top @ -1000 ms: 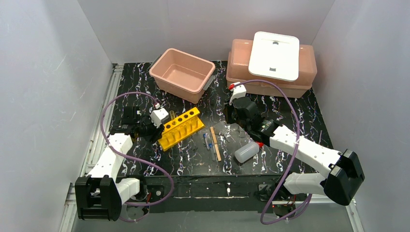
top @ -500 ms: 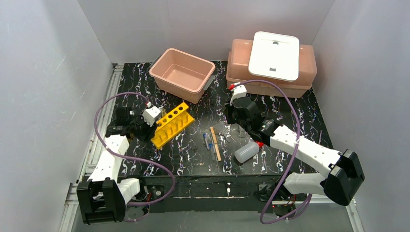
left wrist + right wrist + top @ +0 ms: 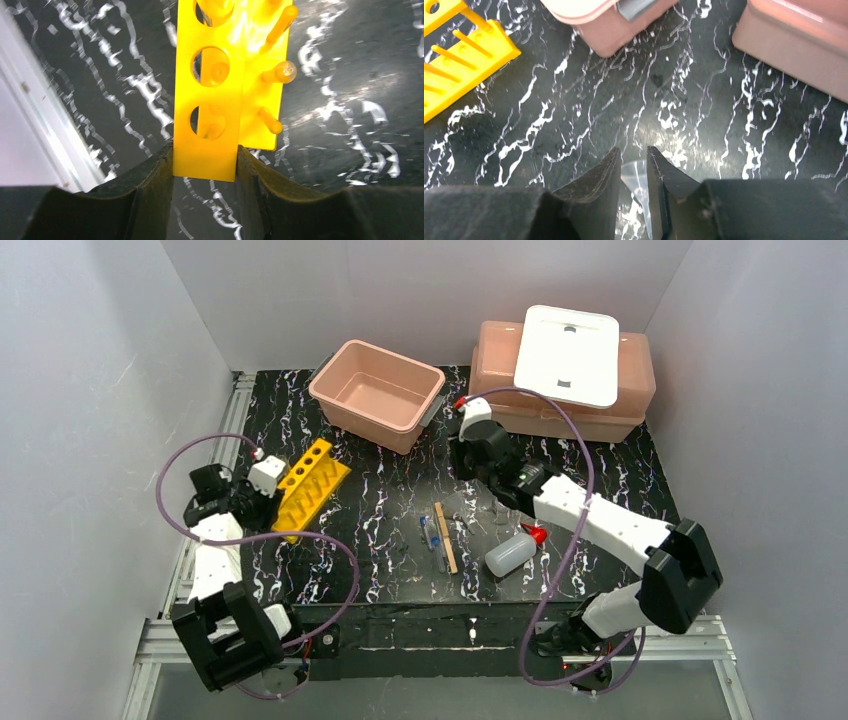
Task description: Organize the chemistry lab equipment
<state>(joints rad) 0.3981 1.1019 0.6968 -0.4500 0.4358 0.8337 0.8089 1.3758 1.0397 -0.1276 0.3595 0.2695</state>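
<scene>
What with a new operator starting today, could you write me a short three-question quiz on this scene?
1. True or false: the left end effector is shut on one end of the yellow rack.
2. What rests on top of the back-right pink tub? A) a white lid B) a squeeze bottle C) a wooden stick
3. Short answer: which arm has an empty end effector above the tabletop?

Key: 1 true; 2 A; 3 the right arm.
</scene>
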